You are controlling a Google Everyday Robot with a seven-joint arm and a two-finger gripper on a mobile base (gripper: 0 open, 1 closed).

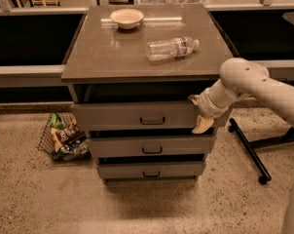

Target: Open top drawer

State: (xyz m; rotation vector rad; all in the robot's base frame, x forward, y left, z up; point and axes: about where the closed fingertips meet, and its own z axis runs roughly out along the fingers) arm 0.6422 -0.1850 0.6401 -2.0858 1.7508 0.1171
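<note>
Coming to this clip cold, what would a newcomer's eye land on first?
The pale arm at the right, with its gripper at the right end of the top drawer, well off the black handle at centre. Next, the clear bottle lying on its side on the cabinet top, with a bowl behind it near the back edge.

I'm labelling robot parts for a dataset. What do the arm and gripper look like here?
The arm is smooth, off-white and tubular, with a rounded joint that is faintly dotted, and a banded wrist section. The gripper, at the right end of the top drawer, is a tan-yellow colour. No cables or markings show.
</note>
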